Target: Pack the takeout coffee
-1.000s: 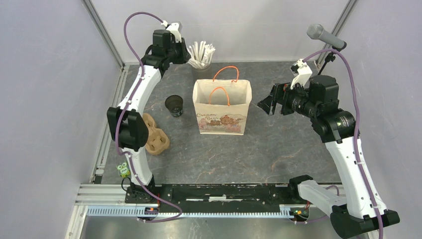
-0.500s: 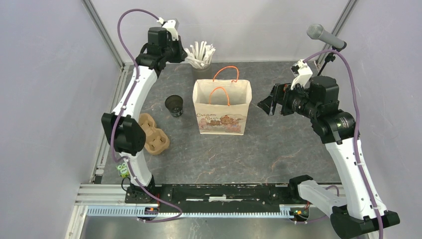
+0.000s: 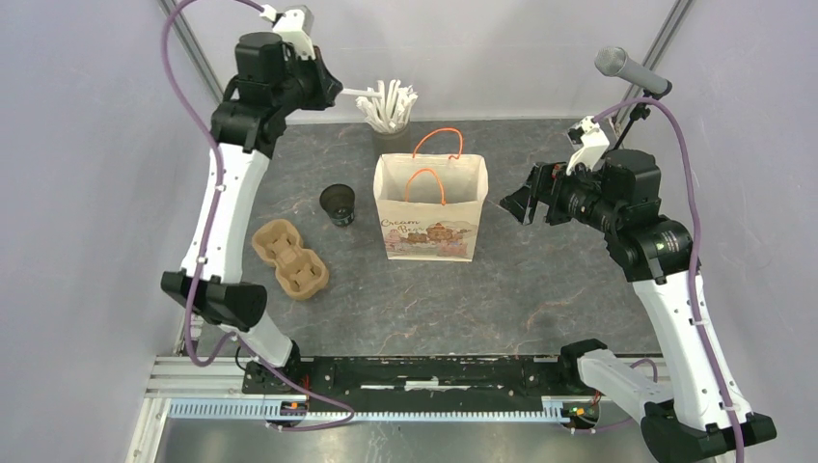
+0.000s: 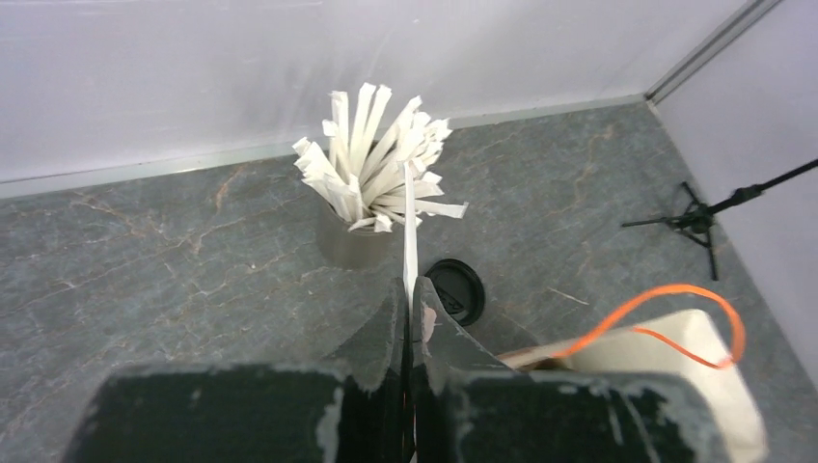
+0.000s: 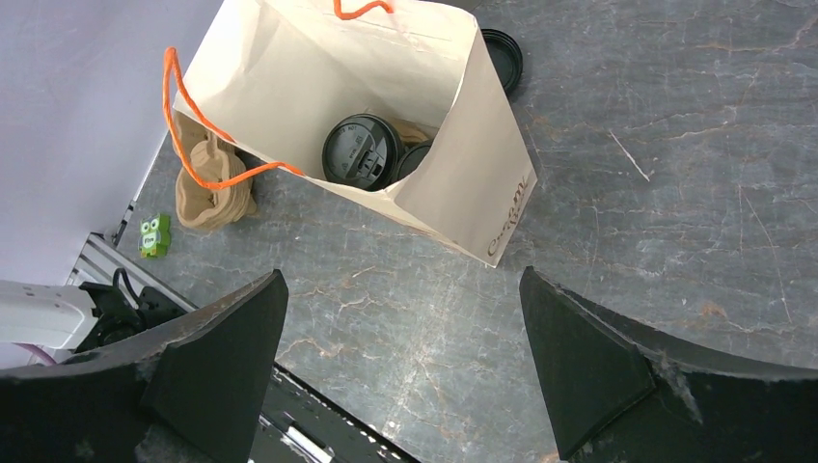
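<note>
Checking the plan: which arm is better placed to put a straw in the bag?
Left: the left gripper is shut on a white straw; the right gripper hangs open beside the paper bag.

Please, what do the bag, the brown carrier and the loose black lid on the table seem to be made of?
The bag: likely paper, matte cream, with sharp folded creases and a printed front. The brown carrier: probably moulded pulp, dull and rough-looking, with soft rounded wells. The loose black lid: likely thin plastic, smooth with a faint sheen.
</note>
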